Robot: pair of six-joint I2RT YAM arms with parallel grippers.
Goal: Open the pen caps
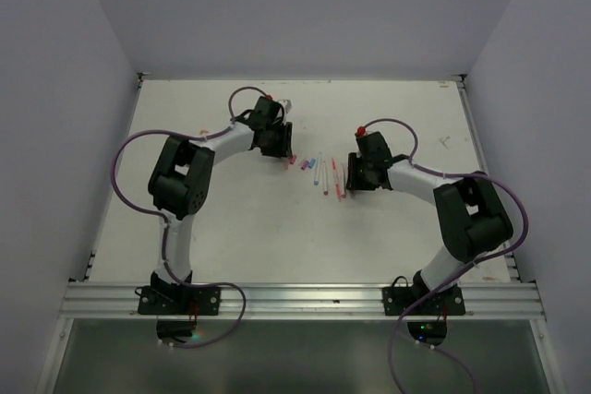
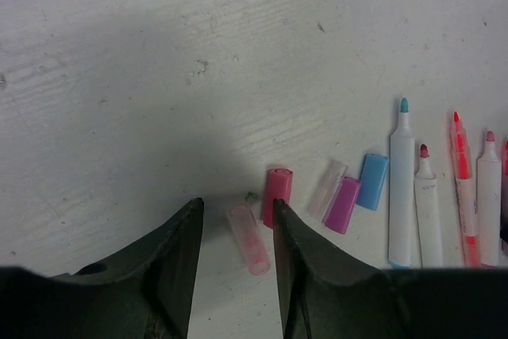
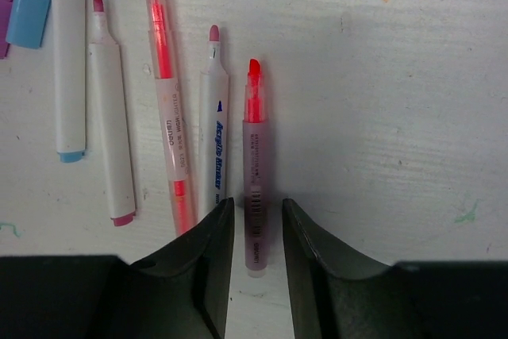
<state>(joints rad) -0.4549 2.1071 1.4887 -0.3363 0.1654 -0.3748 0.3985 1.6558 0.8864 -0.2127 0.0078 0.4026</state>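
Several uncapped pens [image 1: 325,175] lie side by side on the white table between my arms. In the left wrist view my left gripper [image 2: 238,204] is open, low over the table, with a clear pinkish cap [image 2: 249,239] lying loose between its fingers. A pink cap [image 2: 277,190], a clear cap [image 2: 328,187], a purple cap [image 2: 342,205] and a blue cap [image 2: 372,181] lie just beyond. My right gripper [image 3: 258,204] is open, straddling the rear end of a red-tipped pen [image 3: 253,156] that lies on the table, with gaps on both sides.
Beside the straddled pen lie a white acrylic marker [image 3: 214,117], a thin orange-red pen [image 3: 165,93], a pink-ended white pen [image 3: 109,109] and a blue-ended white pen [image 3: 69,61]. The table's raised walls and metal front rail [image 1: 295,300] bound the area.
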